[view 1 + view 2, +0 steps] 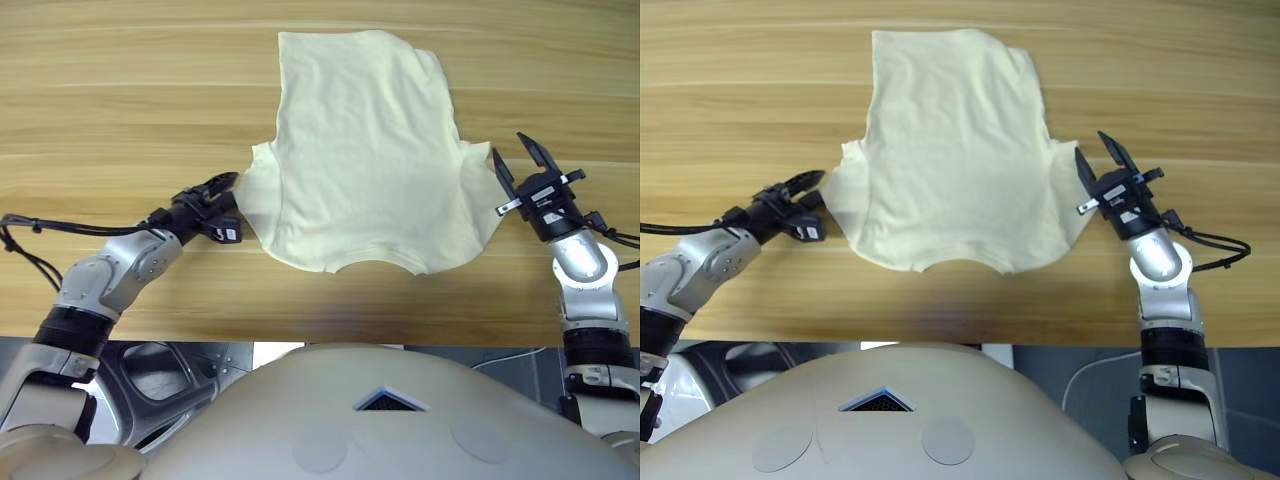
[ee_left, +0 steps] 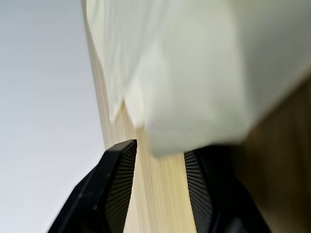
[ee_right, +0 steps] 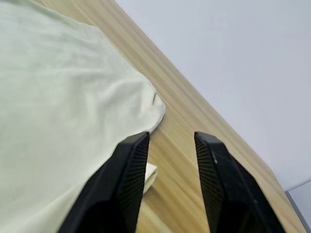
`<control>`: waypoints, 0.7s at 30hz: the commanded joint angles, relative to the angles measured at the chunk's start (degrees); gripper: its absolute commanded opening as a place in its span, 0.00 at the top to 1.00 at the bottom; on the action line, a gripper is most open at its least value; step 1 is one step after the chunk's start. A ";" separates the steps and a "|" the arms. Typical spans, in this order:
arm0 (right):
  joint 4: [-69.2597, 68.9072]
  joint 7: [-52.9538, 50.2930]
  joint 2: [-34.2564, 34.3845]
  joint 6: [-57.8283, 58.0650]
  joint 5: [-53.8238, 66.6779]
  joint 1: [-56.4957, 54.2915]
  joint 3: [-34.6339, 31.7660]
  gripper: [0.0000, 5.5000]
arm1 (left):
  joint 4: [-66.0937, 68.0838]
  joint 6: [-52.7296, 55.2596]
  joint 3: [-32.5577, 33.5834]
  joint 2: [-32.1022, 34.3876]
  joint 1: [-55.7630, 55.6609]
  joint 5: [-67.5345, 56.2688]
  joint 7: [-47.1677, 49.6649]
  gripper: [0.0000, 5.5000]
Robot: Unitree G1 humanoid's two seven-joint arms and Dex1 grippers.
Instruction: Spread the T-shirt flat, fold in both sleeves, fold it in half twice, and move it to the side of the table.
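t-shirt (image 1: 365, 150) on table (image 1: 120, 100), left fingers (image 2: 121, 194), right fingers (image 3: 130, 177) parted beside sleeves

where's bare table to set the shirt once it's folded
Bare wood lies on the table left of the T-shirt, beyond the left gripper, and right of it, beyond the right gripper. A narrow strip runs between the shirt and the near edge. Both sleeves are crowded by the open grippers.

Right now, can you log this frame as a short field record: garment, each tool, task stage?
garment: pale yellow fabric T-shirt, spread flat on the light wooden table, neckline toward the robot
left tool: open, at the edge of the left sleeve
right tool: open, at the edge of the right sleeve
stage: sleeves not yet folded in
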 commanded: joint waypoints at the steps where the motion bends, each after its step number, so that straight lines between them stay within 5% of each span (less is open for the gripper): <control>1: 0.88 0.06 -0.59 -0.31 0.00 0.87 -1.03 0.69 | -1.83 1.44 -1.63 2.40 10.55 0.50 -4.12 0.66; 11: 2.06 0.28 -0.54 -0.62 -0.17 0.71 -0.87 0.69 | -5.85 -0.47 -4.24 2.63 12.36 -0.70 -6.95 0.66; 21: 2.84 -0.15 0.04 -0.76 -0.43 0.26 -0.44 0.69 | 1.78 -2.80 -7.98 0.88 2.35 2.12 -6.71 0.66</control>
